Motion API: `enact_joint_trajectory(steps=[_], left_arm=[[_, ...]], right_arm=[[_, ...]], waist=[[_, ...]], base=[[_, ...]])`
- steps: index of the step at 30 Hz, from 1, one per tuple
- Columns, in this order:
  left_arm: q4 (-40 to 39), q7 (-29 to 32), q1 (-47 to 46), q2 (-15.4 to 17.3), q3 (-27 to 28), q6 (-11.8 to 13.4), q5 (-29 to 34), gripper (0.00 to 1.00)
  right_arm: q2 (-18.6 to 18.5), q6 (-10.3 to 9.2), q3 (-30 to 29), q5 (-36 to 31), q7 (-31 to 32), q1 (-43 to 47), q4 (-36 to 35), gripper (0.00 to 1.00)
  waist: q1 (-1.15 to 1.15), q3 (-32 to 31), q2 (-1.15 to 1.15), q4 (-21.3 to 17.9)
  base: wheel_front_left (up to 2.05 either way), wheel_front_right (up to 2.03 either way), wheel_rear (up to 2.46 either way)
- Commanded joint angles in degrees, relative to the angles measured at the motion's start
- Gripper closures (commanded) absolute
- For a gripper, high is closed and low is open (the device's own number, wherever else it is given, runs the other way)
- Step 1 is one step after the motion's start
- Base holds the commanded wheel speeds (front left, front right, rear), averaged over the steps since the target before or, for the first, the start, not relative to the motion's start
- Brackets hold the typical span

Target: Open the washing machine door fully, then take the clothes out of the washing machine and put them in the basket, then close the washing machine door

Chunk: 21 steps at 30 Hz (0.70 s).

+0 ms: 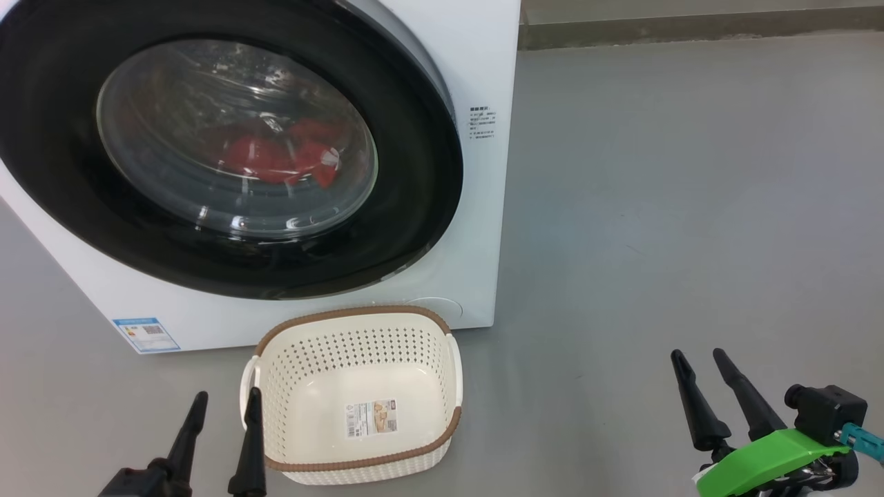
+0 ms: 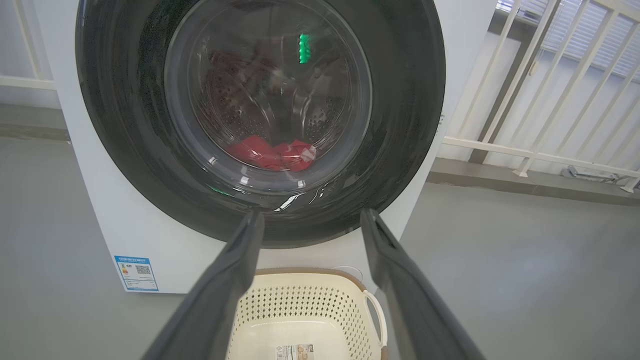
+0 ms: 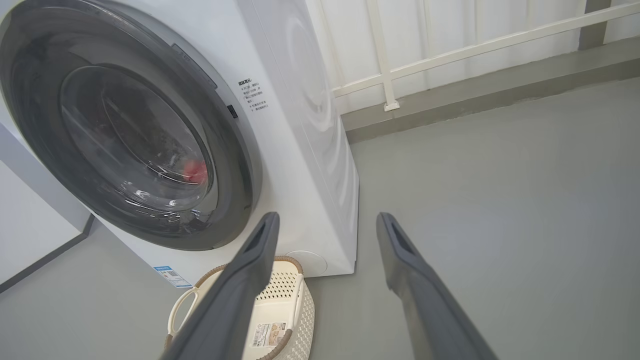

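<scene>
My left gripper (image 1: pixel 228 393) sits low at the left, fingers pointing up and spread wide, gripping nothing, its inner finger just beside the basket (image 1: pixel 359 314) on the floor (image 1: pixel 656 207). Above it the door (image 1: pixel 414 172) is shut on the washer (image 1: pixel 483 55), red clothes (image 1: pixel 276 159) lying behind the glass. My right gripper (image 1: pixel 697 353) sits low at the right, well apart from the basket, fingers spread, empty.

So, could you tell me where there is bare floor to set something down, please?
The grey floor right of the big white front-loading washing machine is bare. A smaller patch lies left of the cream perforated plastic basket. Crowded: before the black-rimmed round door, where the basket stands.
</scene>
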Motion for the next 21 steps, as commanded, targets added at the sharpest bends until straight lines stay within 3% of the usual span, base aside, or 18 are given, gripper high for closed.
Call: enact_joint_trajectory(steps=[1, 10, 21], left_arm=[[-1.72, -0.94, -1.04, 0.92, 1.41, 0.57, 1.91, 0.0], [-1.78, -2.45, -0.77, 1.03, 1.16, 0.96, 6.78, 0.0], [0.14, -2.52, -0.8, 1.04, 1.46, 1.04, 5.35, 0.0]], right_arm=[[-1.12, 0.08, 0.56, -1.75, -0.92, -2.23, -1.73, 0.0], [-1.31, 0.09, -1.18, -7.15, -2.43, -1.31, -2.62, 0.0], [-0.99, 0.09, -2.46, -7.59, -2.5, -0.2, -2.71, 0.0]], waist=[[0.0, 0.03, 0.0, 0.01], [0.0, 0.01, 0.0, -0.1], [0.0, -0.22, 0.0, -0.23]], base=[[0.0, 0.0, 0.0], [0.0, 0.0, 0.0], [0.0, 0.0, 0.0]])
